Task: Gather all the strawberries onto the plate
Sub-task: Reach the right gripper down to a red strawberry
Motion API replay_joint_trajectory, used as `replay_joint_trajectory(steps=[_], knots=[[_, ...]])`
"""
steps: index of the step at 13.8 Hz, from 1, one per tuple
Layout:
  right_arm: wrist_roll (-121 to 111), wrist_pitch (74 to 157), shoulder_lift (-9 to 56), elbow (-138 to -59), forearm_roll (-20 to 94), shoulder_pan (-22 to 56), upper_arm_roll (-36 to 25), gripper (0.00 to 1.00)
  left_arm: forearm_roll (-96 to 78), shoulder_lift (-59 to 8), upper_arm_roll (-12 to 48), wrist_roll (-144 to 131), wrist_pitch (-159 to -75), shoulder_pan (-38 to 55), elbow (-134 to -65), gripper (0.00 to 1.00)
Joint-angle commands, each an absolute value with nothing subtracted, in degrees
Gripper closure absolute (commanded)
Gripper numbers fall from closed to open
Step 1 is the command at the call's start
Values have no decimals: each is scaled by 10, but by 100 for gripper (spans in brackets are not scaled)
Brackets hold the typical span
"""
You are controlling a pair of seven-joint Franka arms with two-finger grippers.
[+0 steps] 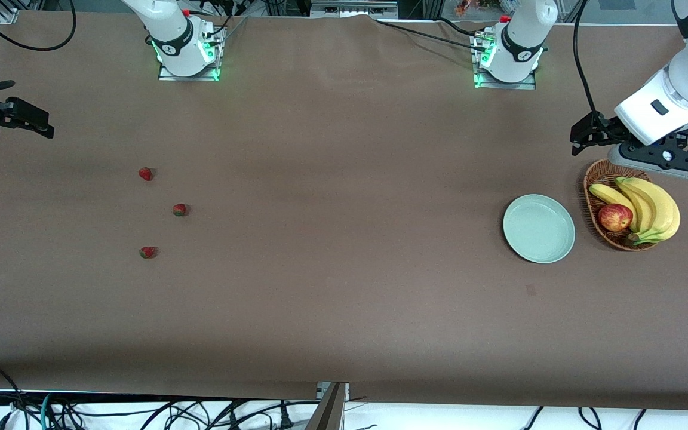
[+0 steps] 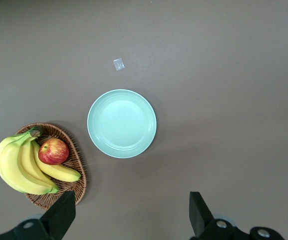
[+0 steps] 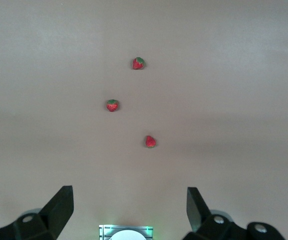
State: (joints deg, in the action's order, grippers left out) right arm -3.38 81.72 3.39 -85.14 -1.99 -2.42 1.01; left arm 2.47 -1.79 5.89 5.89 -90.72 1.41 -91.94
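Operator, your inventory read: three strawberries (image 1: 146, 174) (image 1: 180, 209) (image 1: 148, 252) lay loose on the table (image 1: 332, 286) toward the right arm's end, well apart from the plate (image 1: 538, 228). That plate sat bare beside the basket (image 1: 592, 185) holding bananas (image 1: 648, 206) and an apple (image 1: 614, 217). Your left gripper (image 1: 583, 137) hung released above the basket; your right gripper (image 1: 21, 119) hung released, holding nothing, over the table's edge.

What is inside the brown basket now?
The basket holds a bunch of yellow bananas and one red apple. What lies under the fruit is covered.
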Motion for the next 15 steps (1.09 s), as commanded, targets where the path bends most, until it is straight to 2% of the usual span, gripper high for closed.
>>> replay_joint_trajectory(steps=[1,6,9,15], knots=[[-31,814,37,-841,-12,-28,11,0,18,-13,59,64,-903,11,-921,0],[-28,816,45,-842,-11,-29,11,0,25,-16,61,63,-908,13,-918,0],[-29,851,63,-843,-21,-28,11,0,23,-23,62,62,-909,13,-907,0],[-29,909,166,-845,-20,-29,11,0,18,-23,62,56,-909,16,-907,0]])
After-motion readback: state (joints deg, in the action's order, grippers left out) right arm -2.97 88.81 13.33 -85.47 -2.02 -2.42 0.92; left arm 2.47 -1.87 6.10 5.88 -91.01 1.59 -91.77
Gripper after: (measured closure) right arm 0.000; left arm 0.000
